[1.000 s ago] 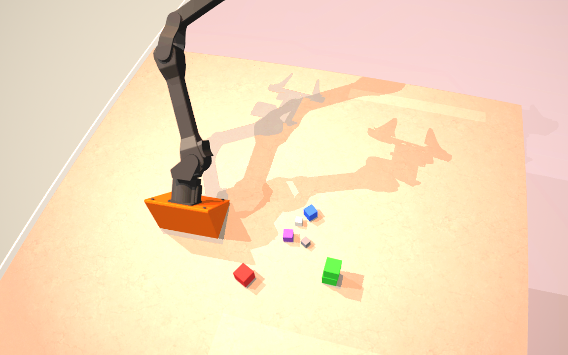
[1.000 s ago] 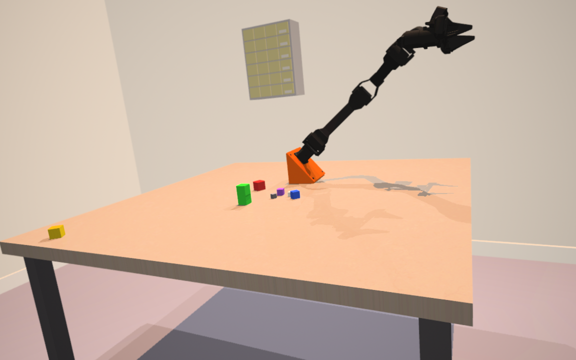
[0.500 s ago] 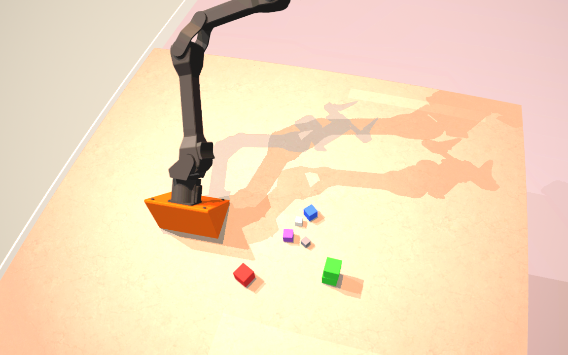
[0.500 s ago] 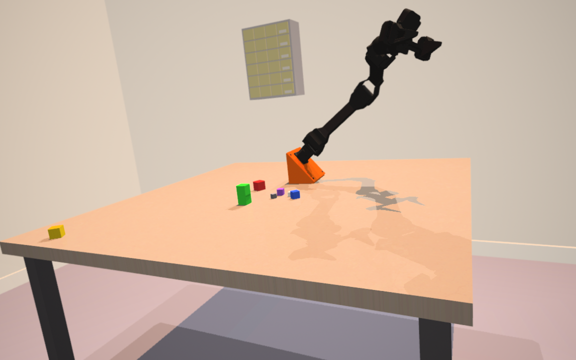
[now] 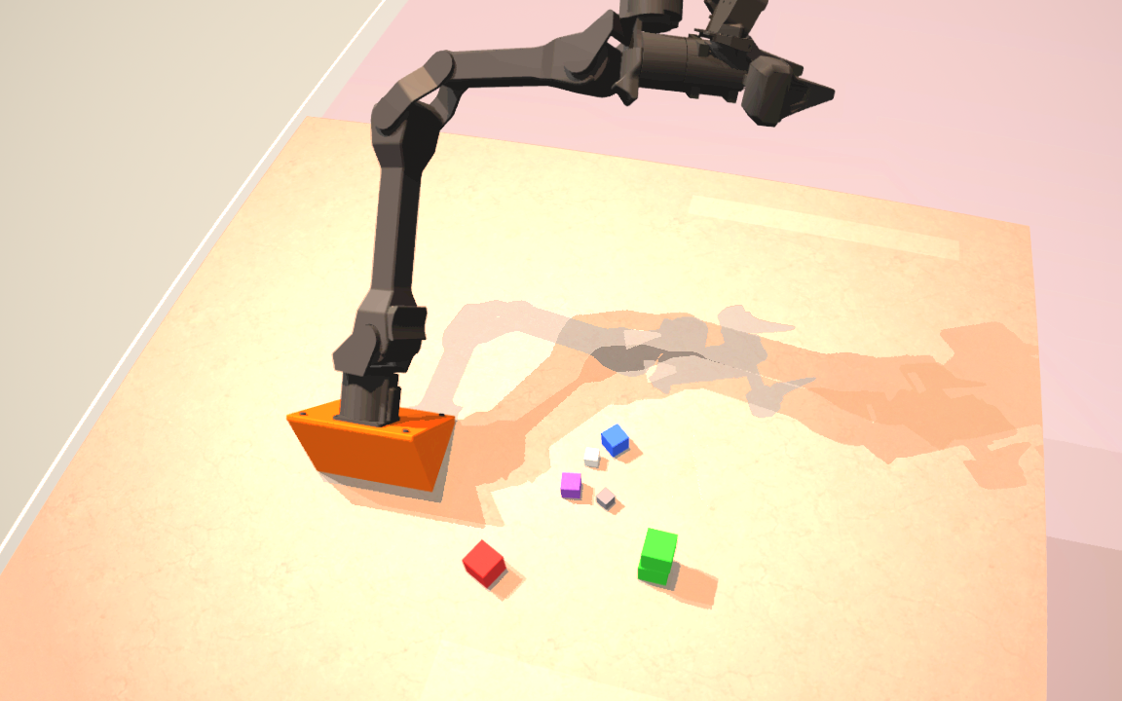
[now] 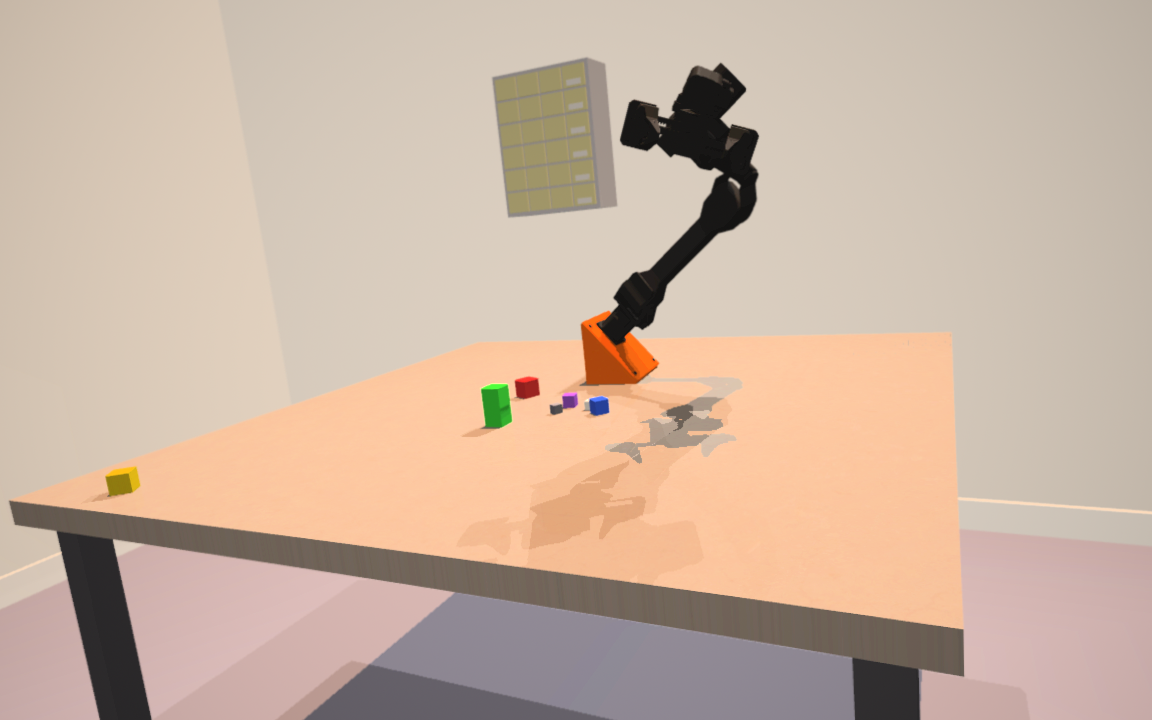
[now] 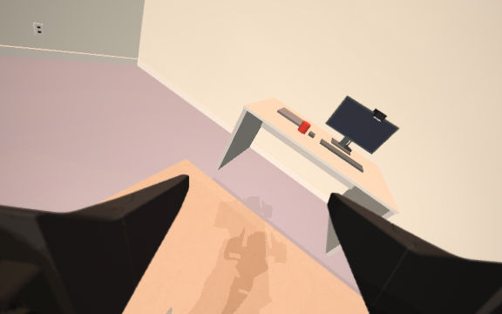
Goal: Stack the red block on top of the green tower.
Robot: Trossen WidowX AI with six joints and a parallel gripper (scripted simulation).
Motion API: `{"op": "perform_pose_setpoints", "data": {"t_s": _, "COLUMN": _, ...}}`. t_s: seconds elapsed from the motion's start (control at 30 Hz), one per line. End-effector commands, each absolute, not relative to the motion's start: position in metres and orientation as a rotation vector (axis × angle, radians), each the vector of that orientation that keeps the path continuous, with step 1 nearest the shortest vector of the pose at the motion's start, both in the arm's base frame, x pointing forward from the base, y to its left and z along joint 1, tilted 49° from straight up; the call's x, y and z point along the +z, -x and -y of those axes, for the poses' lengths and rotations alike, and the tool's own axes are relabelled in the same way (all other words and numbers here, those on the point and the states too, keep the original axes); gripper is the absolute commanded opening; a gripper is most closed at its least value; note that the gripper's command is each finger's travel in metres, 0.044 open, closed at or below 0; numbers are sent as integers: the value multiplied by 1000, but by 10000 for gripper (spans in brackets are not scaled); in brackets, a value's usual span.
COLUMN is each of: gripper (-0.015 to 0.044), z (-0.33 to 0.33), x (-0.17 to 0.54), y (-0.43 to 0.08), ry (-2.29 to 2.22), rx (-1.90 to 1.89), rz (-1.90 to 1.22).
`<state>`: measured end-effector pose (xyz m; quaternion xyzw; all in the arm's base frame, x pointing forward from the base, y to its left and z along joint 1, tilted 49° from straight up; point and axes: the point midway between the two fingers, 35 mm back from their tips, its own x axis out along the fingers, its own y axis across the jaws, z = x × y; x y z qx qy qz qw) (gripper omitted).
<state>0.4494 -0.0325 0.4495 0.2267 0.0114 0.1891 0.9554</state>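
top view, pincer (image 5: 818,92) high (empty), red block (image 5: 484,562) untouched

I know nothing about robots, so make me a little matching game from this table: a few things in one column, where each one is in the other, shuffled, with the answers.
Things:
1. red block
2. green tower
3. yellow block
4. tool

Places or states:
A. alone near a table corner
B. high above the table, open, holding nothing
C. lying on the table near the orange base
D. standing upright, two cubes high

Pairs: 1-C, 2-D, 3-A, 4-B
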Motion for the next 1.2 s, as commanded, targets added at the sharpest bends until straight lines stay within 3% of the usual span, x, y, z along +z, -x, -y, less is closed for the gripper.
{"op": "perform_pose_setpoints", "data": {"t_s": 0.0, "gripper": 440, "z": 64, "x": 383, "y": -469, "ry": -466, "rx": 282, "rz": -171}}
{"op": "perform_pose_setpoints", "data": {"t_s": 0.27, "gripper": 440, "z": 116, "x": 266, "y": -473, "ry": -479, "rx": 135, "rz": -443}}
{"op": "perform_pose_setpoints", "data": {"t_s": 0.53, "gripper": 440, "z": 153, "x": 149, "y": -439, "ry": -530, "rx": 36, "rz": -742}}
{"op": "perform_pose_setpoints", "data": {"t_s": 0.83, "gripper": 440, "z": 163, "x": 36, "y": -362, "ry": -663, "rx": -1, "rz": -1091}}
{"op": "perform_pose_setpoints", "data": {"t_s": 1.17, "gripper": 440, "z": 133, "x": -51, "y": -232, "ry": -868, "rx": 151, "rz": -1523}}
